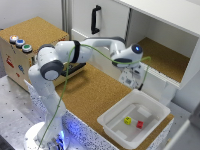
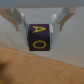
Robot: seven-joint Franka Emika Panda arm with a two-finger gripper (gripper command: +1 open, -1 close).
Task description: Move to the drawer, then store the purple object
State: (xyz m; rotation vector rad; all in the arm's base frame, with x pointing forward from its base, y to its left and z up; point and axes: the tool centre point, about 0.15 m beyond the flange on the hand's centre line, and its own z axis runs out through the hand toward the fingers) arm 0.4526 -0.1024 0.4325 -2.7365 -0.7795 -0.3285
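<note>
Claw [image 1: 131,76] tips (exterior view) too blurred.

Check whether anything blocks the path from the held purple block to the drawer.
The gripper holds the purple block. The exterior view does not clearly show the drawer, so I cannot tell whether the path is blocked.

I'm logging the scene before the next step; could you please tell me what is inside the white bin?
In the exterior view, the white bin holds a small yellow cube and a small red cube. Nothing else shows inside; its near wall hides part of the floor.
</note>
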